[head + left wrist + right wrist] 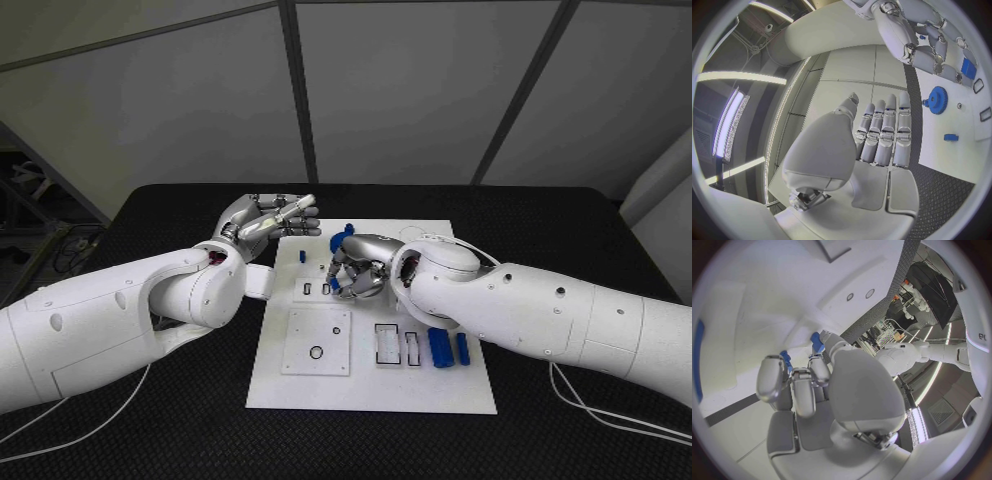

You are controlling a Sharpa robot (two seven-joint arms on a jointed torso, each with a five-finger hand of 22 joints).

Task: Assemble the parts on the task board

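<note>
A flat white rectangular task board (433,390) lies on the black textured table (144,420); small blue plastic parts (440,347) rest on the board, near two silver hands on white arms (87,320).

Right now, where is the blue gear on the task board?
In the head view the blue gear sits near the far edge of the task board, just beyond the right hand, whose fingers hang by it.
</note>
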